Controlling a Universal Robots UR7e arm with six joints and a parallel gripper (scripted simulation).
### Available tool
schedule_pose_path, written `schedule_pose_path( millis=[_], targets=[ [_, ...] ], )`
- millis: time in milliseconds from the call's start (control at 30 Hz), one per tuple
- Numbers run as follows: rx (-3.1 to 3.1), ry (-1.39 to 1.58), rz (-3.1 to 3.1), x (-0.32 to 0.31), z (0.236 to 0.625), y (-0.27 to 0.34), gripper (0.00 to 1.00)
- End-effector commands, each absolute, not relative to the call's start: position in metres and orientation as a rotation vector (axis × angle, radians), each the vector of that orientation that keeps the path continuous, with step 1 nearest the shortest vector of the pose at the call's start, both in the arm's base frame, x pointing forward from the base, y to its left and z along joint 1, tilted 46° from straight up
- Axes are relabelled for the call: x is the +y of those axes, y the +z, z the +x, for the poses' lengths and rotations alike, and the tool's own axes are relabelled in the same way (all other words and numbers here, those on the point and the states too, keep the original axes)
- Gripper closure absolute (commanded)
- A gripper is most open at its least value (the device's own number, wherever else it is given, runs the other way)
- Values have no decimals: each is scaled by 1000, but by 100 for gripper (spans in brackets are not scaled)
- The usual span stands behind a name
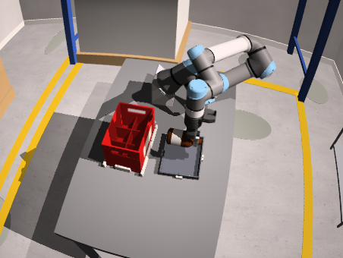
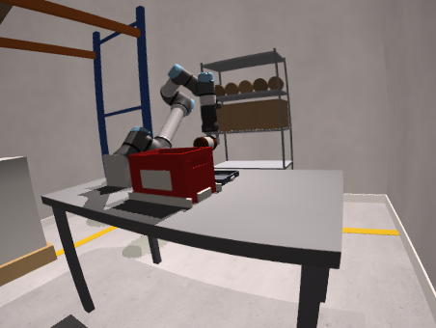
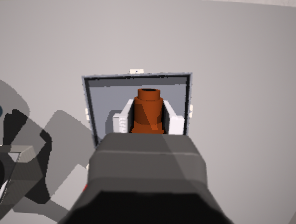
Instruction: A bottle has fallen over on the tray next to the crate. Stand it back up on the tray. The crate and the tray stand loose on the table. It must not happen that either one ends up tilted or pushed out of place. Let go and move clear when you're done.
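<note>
The brown bottle with a pale label hangs in the air above the far end of the dark tray. It lies roughly level, with its base towards the crate. My gripper points straight down and is shut on the bottle near its neck end. In the wrist view the white fingers sit on both sides of the brown neck, with the tray below. The bottle touches neither tray nor crate.
The red compartmented crate stands on a pale base just left of the tray, lower than the held bottle in the exterior view. The grey table extends towards the front. A metal shelf stands behind.
</note>
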State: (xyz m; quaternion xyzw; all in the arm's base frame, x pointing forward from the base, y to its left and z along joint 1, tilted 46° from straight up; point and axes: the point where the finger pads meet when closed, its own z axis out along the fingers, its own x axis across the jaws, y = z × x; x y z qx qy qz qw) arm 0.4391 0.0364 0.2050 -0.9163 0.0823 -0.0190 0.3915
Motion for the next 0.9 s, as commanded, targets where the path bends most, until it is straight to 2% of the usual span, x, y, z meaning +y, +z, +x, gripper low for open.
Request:
schedule_pose_path(
  millis=[0,867],
  targets=[
    [208,-53,-2330,28,438,213,100],
    [208,-52,-2329,16,436,225,100]
  ],
)
